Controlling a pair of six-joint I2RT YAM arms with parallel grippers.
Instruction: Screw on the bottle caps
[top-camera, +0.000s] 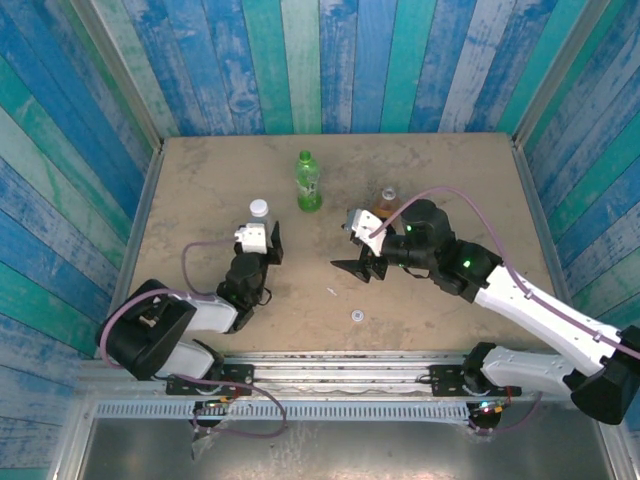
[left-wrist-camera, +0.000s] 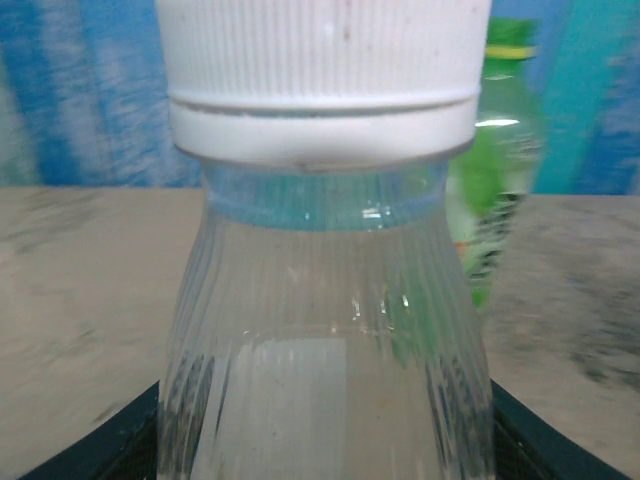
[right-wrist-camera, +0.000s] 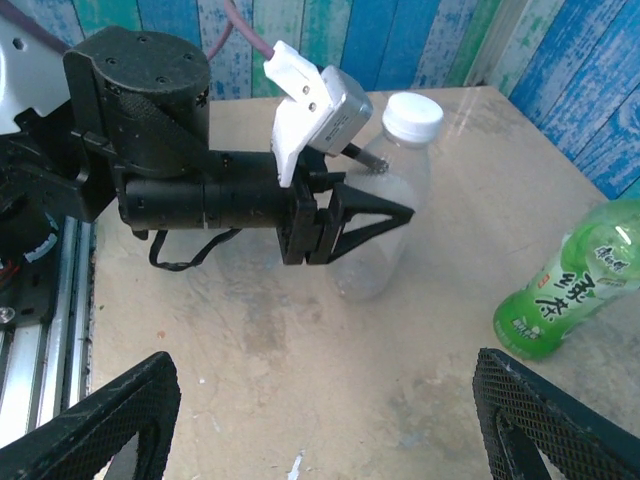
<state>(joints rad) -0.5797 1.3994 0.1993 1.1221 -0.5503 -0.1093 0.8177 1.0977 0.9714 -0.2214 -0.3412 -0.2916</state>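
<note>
**Left arm braced the clear bottle while the right hung free**

The left gripper (right-wrist-camera: 370, 222) was clamped on the body of the clear bottle (left-wrist-camera: 320, 350), holding it upright above the table (top-camera: 200, 180), apparently so it could not spin under a twisting cap. A white cap (left-wrist-camera: 320, 60) sat on its neck, down against the collar ring; whether it was fully tight could not be told. The right gripper (right-wrist-camera: 327, 365) hung near, facing the bottle, its fingers spread wide with nothing between them. The green bottle (top-camera: 308, 182) stood further back under its yellow-green cap (left-wrist-camera: 510, 35). The amber bottle (top-camera: 388, 203) stood partly hidden behind the right arm, its neck unclear. One small loose cap (top-camera: 356, 316) lay toward the near edge, likely meant for it.
</note>
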